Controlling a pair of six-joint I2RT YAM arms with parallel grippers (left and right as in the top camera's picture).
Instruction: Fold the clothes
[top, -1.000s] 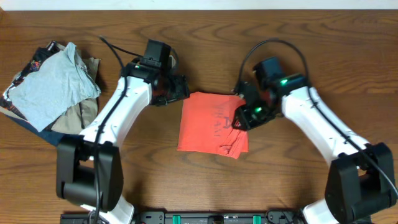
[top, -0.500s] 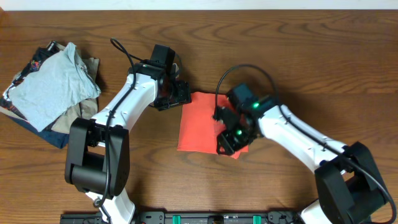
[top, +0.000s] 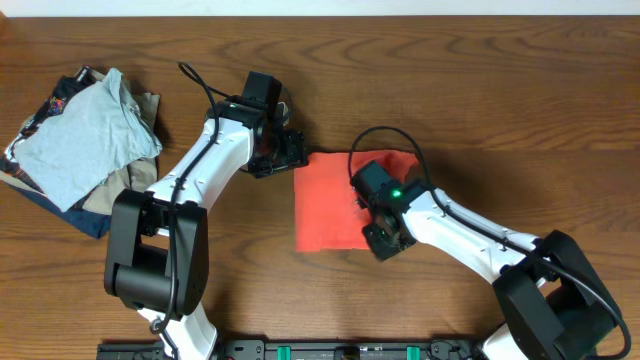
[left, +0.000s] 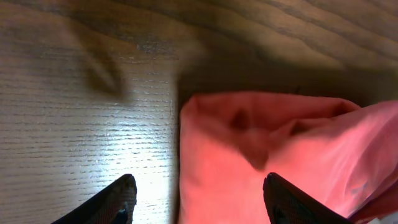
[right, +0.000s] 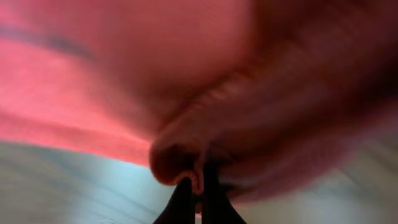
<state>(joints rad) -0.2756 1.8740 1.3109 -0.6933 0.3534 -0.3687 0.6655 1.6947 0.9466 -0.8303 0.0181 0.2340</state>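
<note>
1. Risk: the fold pinched by the right hand (right: 196, 186) could be dragged askew, and the stacked layers of the red-orange T-shirt (top: 325, 200) pulled open. Likely cause: only a thin, bunched bite of cloth is held.
2. Risk: the pinch could slip, since little cloth is seen between its fingers (right: 181, 202).
3. Risk: the whole shirt could be slid across the surface (top: 500, 100) under a pull, because the top-left corner is not pinned.
4. The T-shirt is laid as a rough folded rectangle mid-surface between both arms, well apart from the grey T-shirt pile (top: 85, 140) at far left.
5. The right arm is extended inward, with the hand set low over the shirt's lower-right part and pressed together on red cloth.
6. The left arm is stretched to the shirt's top-left corner. The left hand (top: 283, 152) is spread and nothing is gripped; contact with the cloth cannot be told.
</note>
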